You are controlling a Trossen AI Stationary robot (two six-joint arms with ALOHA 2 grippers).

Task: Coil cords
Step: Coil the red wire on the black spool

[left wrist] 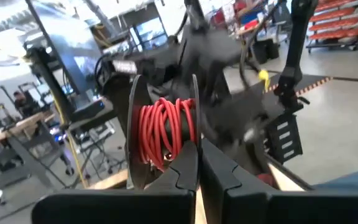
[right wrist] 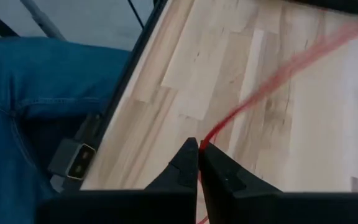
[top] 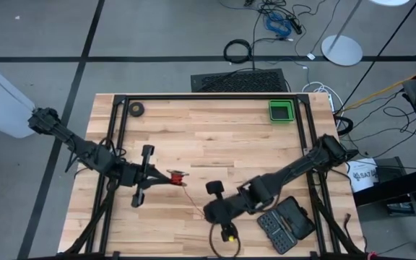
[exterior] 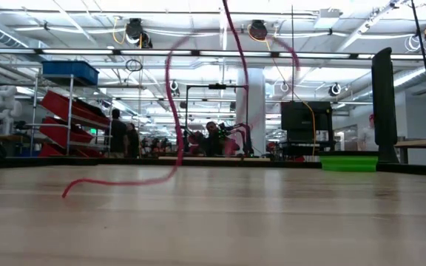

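Low at the high view's centre, the left hand (top: 170,177) grips the cords (top: 177,175) spool while the right hand (top: 209,211) pinches the red strand, which could slip free if tension jerks.

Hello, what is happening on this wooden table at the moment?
The robot is coiling a thin red wire. The left pincer is shut on a dark spool that already carries several red turns, near the middle of the wooden table. The right pincer is shut on the loose wire nearer the front edge. The green tray stands at the far right corner.
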